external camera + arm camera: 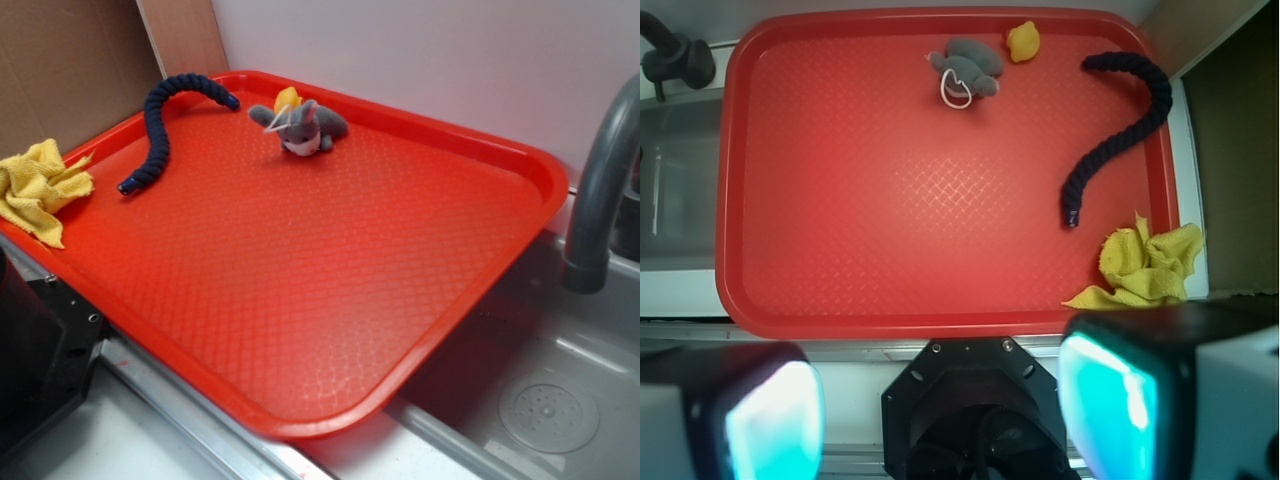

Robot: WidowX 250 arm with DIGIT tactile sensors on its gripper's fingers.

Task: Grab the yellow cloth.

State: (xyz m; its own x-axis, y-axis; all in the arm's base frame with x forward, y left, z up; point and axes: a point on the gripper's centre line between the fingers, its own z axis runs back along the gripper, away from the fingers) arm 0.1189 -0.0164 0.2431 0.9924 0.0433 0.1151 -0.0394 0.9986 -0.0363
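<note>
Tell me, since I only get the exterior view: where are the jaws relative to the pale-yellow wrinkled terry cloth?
Observer: In the wrist view the gripper sits off the red plastic tray, beyond its near rim, and is not touching the pale-yellow wrinkled terry cloth.
Reviewer: Open or shut?
Observer: Open. The jaws stand wide apart with nothing between them.
Reviewer: Which jaw is nearer the cloth?
Observer: The one at the picture's right. The cloth shows just above it.

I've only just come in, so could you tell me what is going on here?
The robot is meant to grab the yellow cloth, which lies crumpled on the edge of the red tray, untouched. The hand hangs above the near rim, open and empty. A dark rope and a grey plush toy lie farther in.
</note>
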